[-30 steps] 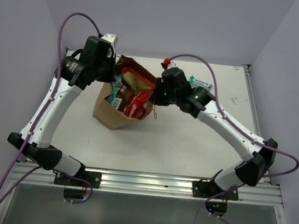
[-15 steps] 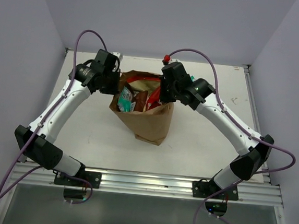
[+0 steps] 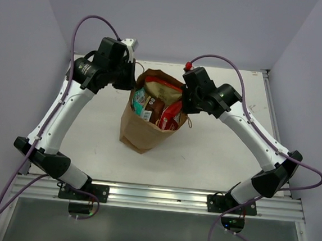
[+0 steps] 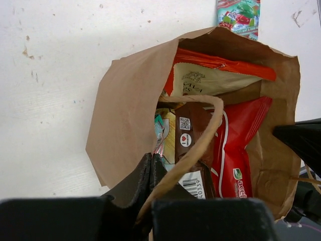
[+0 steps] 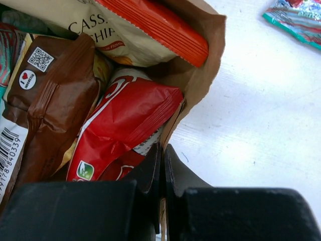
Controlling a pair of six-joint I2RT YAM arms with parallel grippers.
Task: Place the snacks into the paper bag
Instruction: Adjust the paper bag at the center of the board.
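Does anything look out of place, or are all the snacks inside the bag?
Yes. One green candy packet lies on the table, outside the paper bag. The other packets sit inside it.

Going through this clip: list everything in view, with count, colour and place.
paper bag: 1, brown, standing mid-table, mouth open
cassava chips packet: 1, cream with orange top, inside bag
brown packet: 1, brown, inside bag
red packet: 1, red, inside bag
teal packet: 1, teal, inside bag, mostly hidden
candy packet: 1, green, on table beyond bag
table: 1, white
left hand: shut on bag rim
right hand: shut on bag rim
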